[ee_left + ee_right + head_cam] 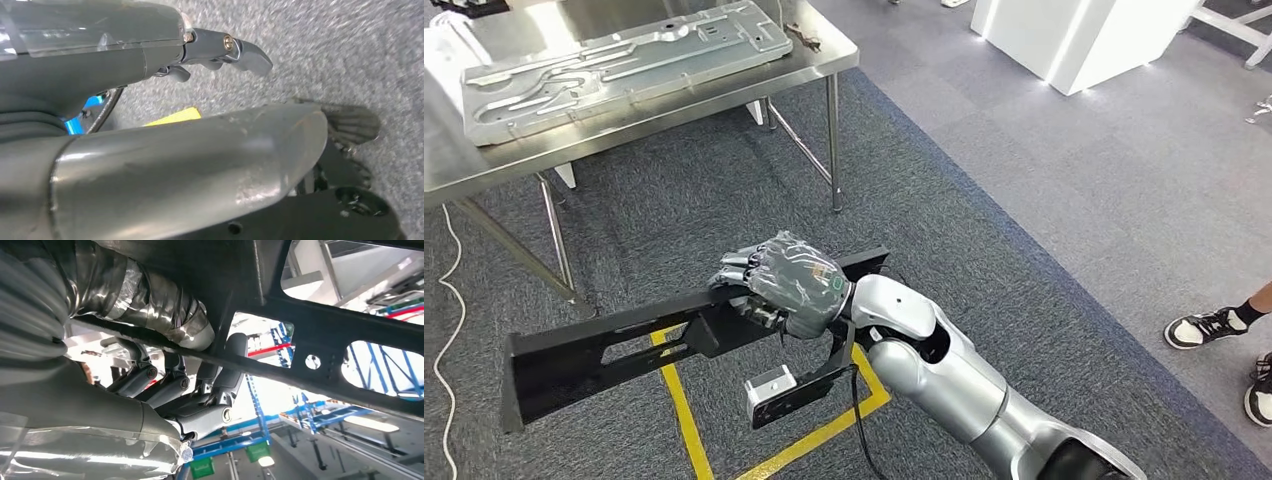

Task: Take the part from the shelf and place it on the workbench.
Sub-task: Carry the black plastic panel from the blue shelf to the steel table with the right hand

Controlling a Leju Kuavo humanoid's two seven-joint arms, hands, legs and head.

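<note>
A: Status on the right hand (789, 285)?

B: It's wrapped around the black part (604, 350). Fingers curl over the top edge, palm on the near side. Full grasp, nothing loose.

A: Where's the part sitting?

B: In the air above the dark carpet (674, 200), short of the bench (484, 165). It's a long flat black frame with cutouts, held about level. One end reaches out past the hand to the left, the other end pokes out just behind the hand. The hand holds it nearer that short end.

A: Wrist view agree?

B: Yes. From under the right hand (165, 385) you see the dark fingers (227, 365) hooked over a bar of the part (330, 325), thumb on the opposite side. Ceiling shows through the cutouts.

A: Left hand?

B: Left hand (220, 50) hangs over grey carpet (350, 45), nothing in it. Fingers look fairly straight, but the view is too tight to say how far apart they are. Can't tell.

A: What's on the bench?

B: A big stamped metal panel (624, 60) lying flat, covering most of the top. Steel bench, thin legs.

A: Anything else near?

B: Yellow tape (689, 420) on the carpet directly below the part. A white block (1074, 35) beyond the bench on the lighter floor. Someone's sneakers (1209, 325) off to the right of the arm, well apart from the bench.
</note>
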